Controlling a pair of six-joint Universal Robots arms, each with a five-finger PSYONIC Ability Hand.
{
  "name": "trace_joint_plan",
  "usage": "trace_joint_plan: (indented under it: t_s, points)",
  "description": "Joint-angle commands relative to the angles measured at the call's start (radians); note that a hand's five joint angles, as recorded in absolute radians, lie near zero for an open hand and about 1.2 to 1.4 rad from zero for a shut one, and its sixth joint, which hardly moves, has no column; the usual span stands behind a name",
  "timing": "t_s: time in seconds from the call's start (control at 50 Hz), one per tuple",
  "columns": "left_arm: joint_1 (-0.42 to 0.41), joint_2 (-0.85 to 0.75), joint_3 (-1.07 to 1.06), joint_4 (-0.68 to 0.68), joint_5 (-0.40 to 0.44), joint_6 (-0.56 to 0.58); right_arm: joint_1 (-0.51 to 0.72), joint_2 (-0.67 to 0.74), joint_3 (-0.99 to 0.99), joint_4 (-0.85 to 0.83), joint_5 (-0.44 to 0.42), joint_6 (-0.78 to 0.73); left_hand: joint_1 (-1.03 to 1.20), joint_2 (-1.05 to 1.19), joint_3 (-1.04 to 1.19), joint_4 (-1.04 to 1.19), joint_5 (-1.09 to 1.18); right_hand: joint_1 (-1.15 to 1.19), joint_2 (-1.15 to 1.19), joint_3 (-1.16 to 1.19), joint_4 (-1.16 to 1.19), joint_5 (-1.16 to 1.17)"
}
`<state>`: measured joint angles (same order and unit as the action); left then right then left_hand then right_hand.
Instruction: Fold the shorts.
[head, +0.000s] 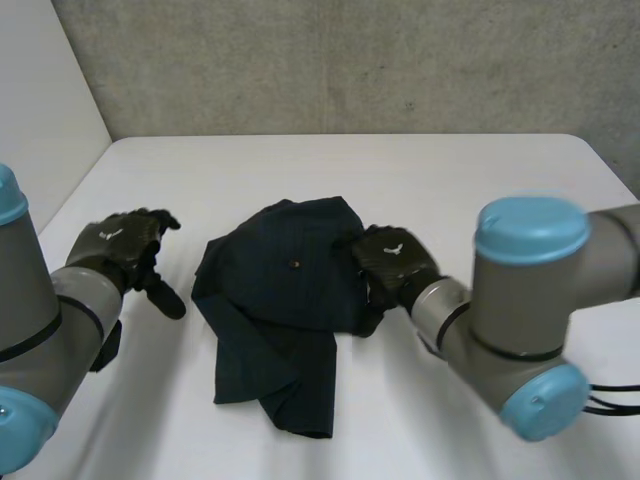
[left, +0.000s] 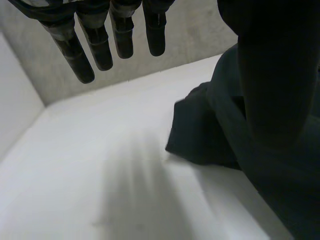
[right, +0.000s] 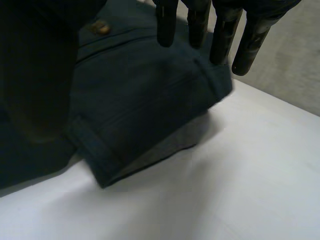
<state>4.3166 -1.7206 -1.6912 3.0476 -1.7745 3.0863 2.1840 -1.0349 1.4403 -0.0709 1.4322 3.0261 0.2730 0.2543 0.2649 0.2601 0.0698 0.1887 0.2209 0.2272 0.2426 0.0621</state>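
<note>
The dark navy shorts (head: 280, 300) lie bunched in the middle of the white table (head: 470, 170), a small button (head: 296, 265) facing up. My left hand (head: 120, 245) hovers to the left of the shorts, apart from them and open, with straight fingers (left: 100, 45) and nothing held. The shorts' near edge (left: 210, 130) lies beside its thumb. My right hand (head: 395, 262) is at the shorts' right edge, open. In the right wrist view its straight fingers (right: 220, 35) hang over the folded cloth (right: 145, 100), close to the button (right: 100, 27).
A grey wall (head: 350, 60) runs along the table's far edge, and a white side panel (head: 40, 110) stands at the far left. Bare table surface surrounds the shorts on all sides.
</note>
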Motion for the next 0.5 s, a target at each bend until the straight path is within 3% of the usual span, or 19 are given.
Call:
trace_joint_plan:
  t_s: [0.02, 0.06, 0.12, 0.2, 0.34, 0.42, 0.5]
  points:
    - [0.048, -0.017, -0.038, -0.105, 0.118, -0.202, 0.028, 0.125, -0.047, -0.053, 0.004, -0.059, -0.004, 0.015, 0.004, 0.009, 0.025, 0.152, 0.119, 0.113, 0.098, 0.104]
    - [0.061, -0.024, -0.050, -0.145, 0.214, -0.231, 0.033, 0.159, -0.076, -0.056, 0.008, -0.058, -0.004, 0.015, 0.004, 0.009, 0.025, 0.166, 0.134, 0.128, 0.112, 0.118]
    - [0.072, -0.030, -0.056, -0.165, 0.288, -0.244, 0.037, 0.205, -0.115, -0.078, 0.036, -0.056, -0.004, 0.015, 0.004, 0.009, 0.025, 0.257, 0.225, 0.218, 0.203, 0.209]
    - [0.086, -0.059, -0.054, -0.171, 0.329, -0.248, 0.042, 0.240, -0.146, -0.128, 0.100, -0.064, -0.001, 0.018, 0.007, 0.012, 0.028, 0.404, 0.371, 0.365, 0.350, 0.356]
    - [0.071, -0.149, -0.009, -0.168, 0.329, -0.288, 0.042, 0.269, -0.178, -0.207, 0.142, -0.064, 0.028, 0.047, 0.037, 0.041, 0.057, 1.207, 1.175, 1.169, 1.153, 1.159]
    - [0.067, -0.218, 0.045, -0.167, 0.325, -0.337, 0.039, 0.244, -0.182, -0.193, 0.143, -0.059, 0.254, 0.273, 0.262, 0.267, 0.283, 1.208, 1.175, 1.169, 1.154, 1.160]
    - [0.046, -0.272, 0.114, -0.165, 0.297, -0.347, 0.030, 0.164, -0.166, -0.175, 0.142, -0.067, 0.662, 0.680, 0.670, 0.674, 0.690, 1.208, 1.175, 1.169, 1.154, 1.160]
